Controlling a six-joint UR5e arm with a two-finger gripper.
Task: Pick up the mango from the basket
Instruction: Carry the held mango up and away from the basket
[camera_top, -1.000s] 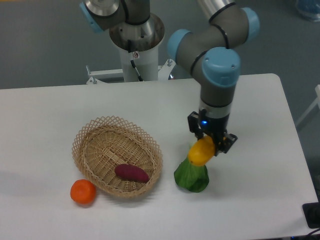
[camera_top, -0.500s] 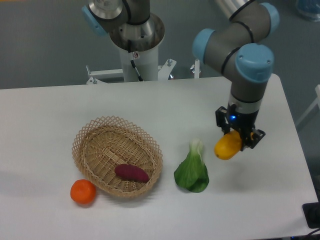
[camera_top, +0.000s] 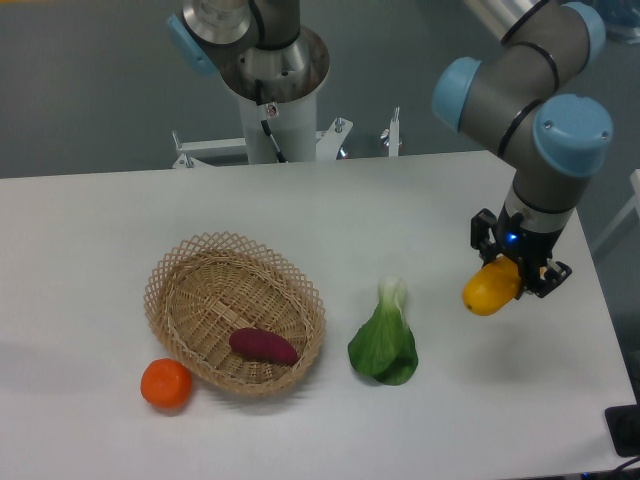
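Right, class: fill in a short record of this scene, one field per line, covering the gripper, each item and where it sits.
gripper: shut on the mango, over the table's right side
mango: held, out of the basket
basket: on the table, left of centre
sweet potato: inside the basket
orange: on the table, by the basket's near-left rim
leafy green: on the table, right of the basket

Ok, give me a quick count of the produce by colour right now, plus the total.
Yellow-orange: 1, the mango, held in the gripper
Orange: 1, the round orange on the table beside the basket
Purple: 1, the sweet potato in the basket
Green: 1, the leafy vegetable
Total: 4
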